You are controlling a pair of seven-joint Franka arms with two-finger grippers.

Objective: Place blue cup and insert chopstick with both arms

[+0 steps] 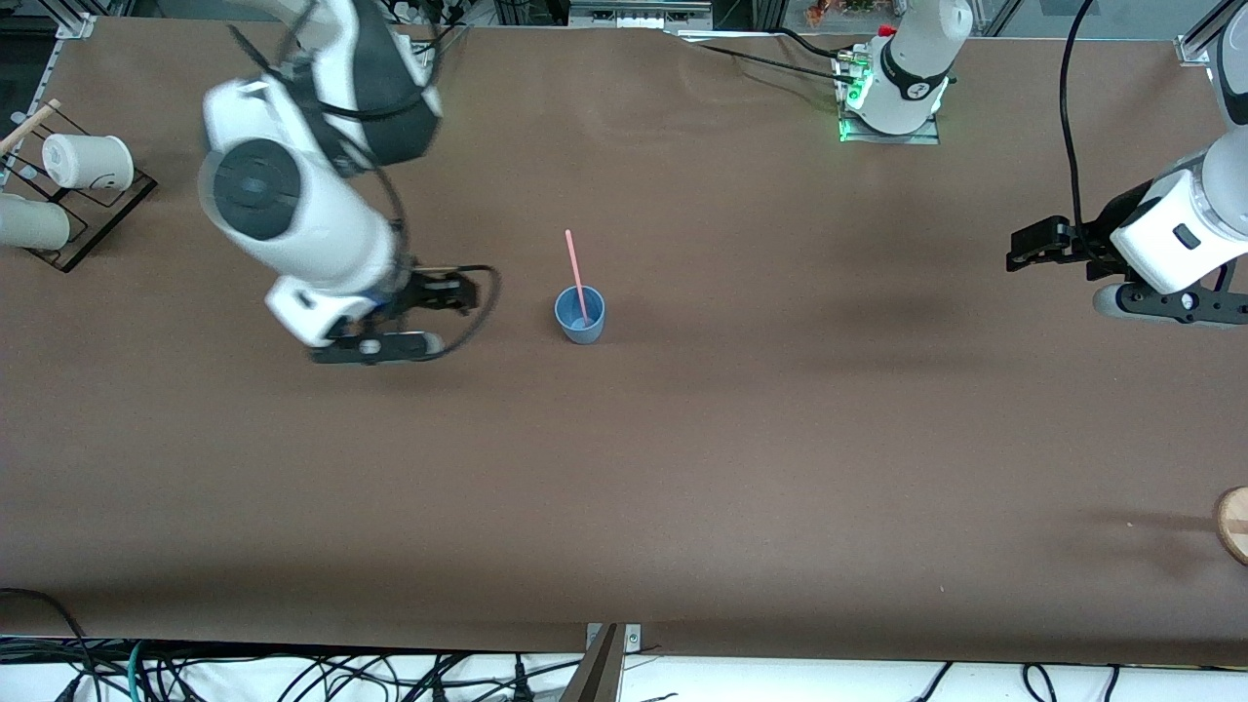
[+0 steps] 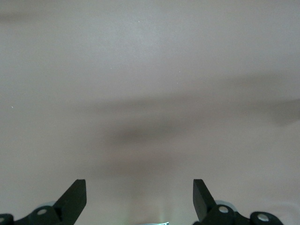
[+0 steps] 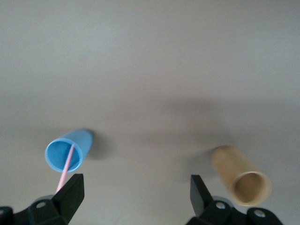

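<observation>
Right tool [image 1: 468,292]: fingers [image 3: 70,194] apart, nothing between them, over bare worktop [image 1: 741,439] beside the blue cup [image 1: 580,315], toward the right arm's end.
Left tool [image 1: 1019,249]: fingers [image 2: 75,197] apart, unloaded, over bare worktop near the edge at the left arm's end, well apart from the cup.
Blue cup: upright mid-worktop, open brown surface on all sides.
Chopstick [image 1: 576,273]: pale pink, lower end inside the cup, upper part leaning out over the rim.
Brown cup [image 1: 1234,524]: on the worktop to the blue cup's side toward the right arm's end, hidden from the front camera by the right arm.
White cups [image 1: 88,161]: on a black wire rack [image 1: 107,210] at the right arm's end.
</observation>
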